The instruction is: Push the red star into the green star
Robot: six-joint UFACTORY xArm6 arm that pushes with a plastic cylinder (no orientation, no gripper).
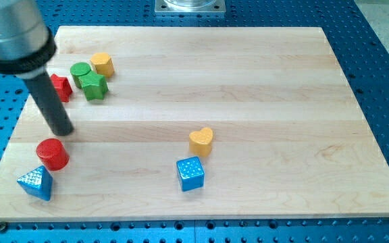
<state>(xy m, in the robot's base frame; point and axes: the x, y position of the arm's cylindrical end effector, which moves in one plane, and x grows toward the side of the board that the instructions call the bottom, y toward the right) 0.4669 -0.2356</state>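
Note:
The red star [62,87] lies near the board's upper left, partly hidden behind my rod. The green star [94,86] sits just to its right, a small gap between them. My tip [63,131] rests on the board below the red star, apart from it, and above the red cylinder [52,154].
A green cylinder [81,71] and a yellow hexagon block [102,64] touch the green star's top side. A blue triangle [36,183] lies at lower left. A yellow heart [201,141] and a blue cube [190,173] sit at centre bottom. The wooden board [248,81] lies on a blue perforated table.

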